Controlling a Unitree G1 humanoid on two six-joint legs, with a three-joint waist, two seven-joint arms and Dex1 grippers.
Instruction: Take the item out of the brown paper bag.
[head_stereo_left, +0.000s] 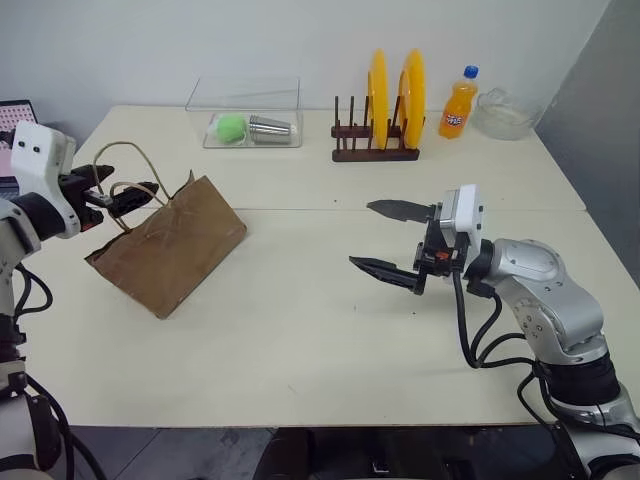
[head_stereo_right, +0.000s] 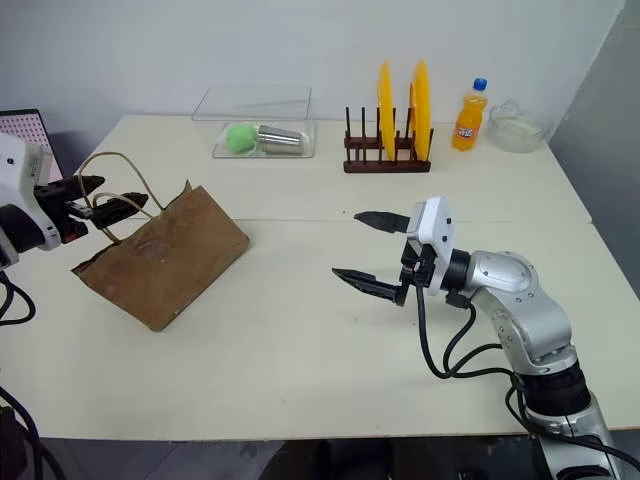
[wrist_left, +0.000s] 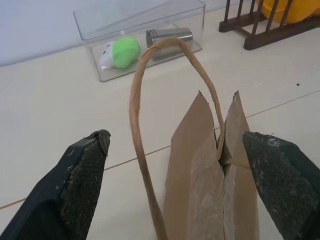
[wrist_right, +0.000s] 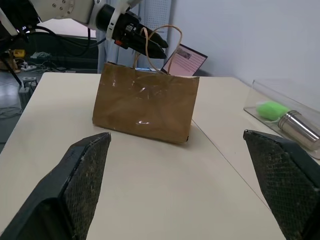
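At the left of the table (head_stereo_left: 330, 330), the bag (head_stereo_left: 170, 255) is leaning over with its mouth toward the left gripper (head_stereo_left: 128, 192), still closed up — the item is not visible, so it is presumably inside. That gripper is standing released, its fingers (wrist_left: 82, 170) straddling the bag's top edge and one cord handle (wrist_left: 140, 100) without clamping either. The right gripper (head_stereo_left: 385, 240) is hovering at mid-table, also released and empty, facing the bag from well apart. Judged from this, the task is barely beginning: securing the bag, opening it and extracting the item are all remaining.
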